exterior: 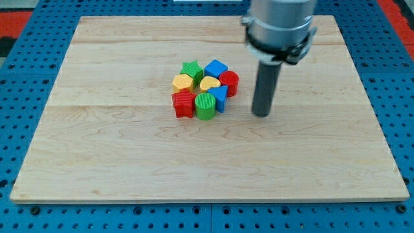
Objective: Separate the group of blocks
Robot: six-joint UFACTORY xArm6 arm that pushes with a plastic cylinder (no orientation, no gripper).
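Several blocks sit packed in one cluster near the board's middle. A green star (pixel 191 68) and a blue cube (pixel 215 68) are at the cluster's top. A yellow block (pixel 183 82), a yellow heart (pixel 209 83) and a red cylinder (pixel 229 83) form the middle row. A red block (pixel 184 103), a green cylinder (pixel 205 106) and a blue block (pixel 219 98) are at the bottom. My tip (pixel 261 114) rests on the board to the right of the cluster, a short gap from the red cylinder and blue block, touching none.
The wooden board (pixel 116 149) lies on a blue perforated table (pixel 19 129). The arm's grey body (pixel 279 26) hangs over the board's top right part.
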